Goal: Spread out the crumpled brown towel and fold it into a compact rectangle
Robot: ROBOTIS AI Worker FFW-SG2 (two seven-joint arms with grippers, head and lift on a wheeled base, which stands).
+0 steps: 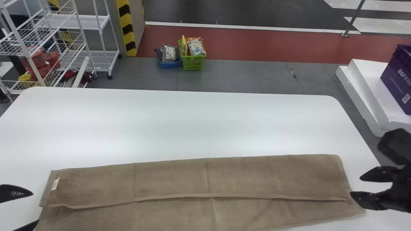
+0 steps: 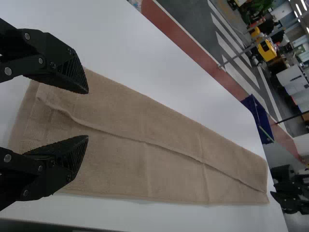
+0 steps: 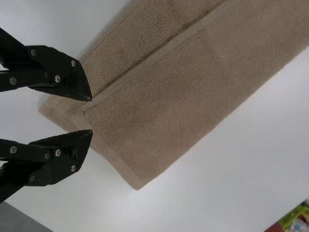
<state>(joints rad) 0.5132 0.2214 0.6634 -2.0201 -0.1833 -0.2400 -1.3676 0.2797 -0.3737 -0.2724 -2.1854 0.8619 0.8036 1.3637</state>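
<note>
Left gripper (image 1: 35, 207), 8 o'clock, and right gripper (image 1: 355, 185), 4 o'clock, stood part-open, empty; the towel (image 1: 173, 179) wanted matched, level end pinches.

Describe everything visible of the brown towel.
The brown towel lies flat across the white table, its far side folded toward the robot; the flap's hemmed edge stops short of the near edge. It looks like terry cloth, lightly creased, with a small white tag near its left end. The left gripper and right gripper stand open at its ends, not gripping it.
</note>
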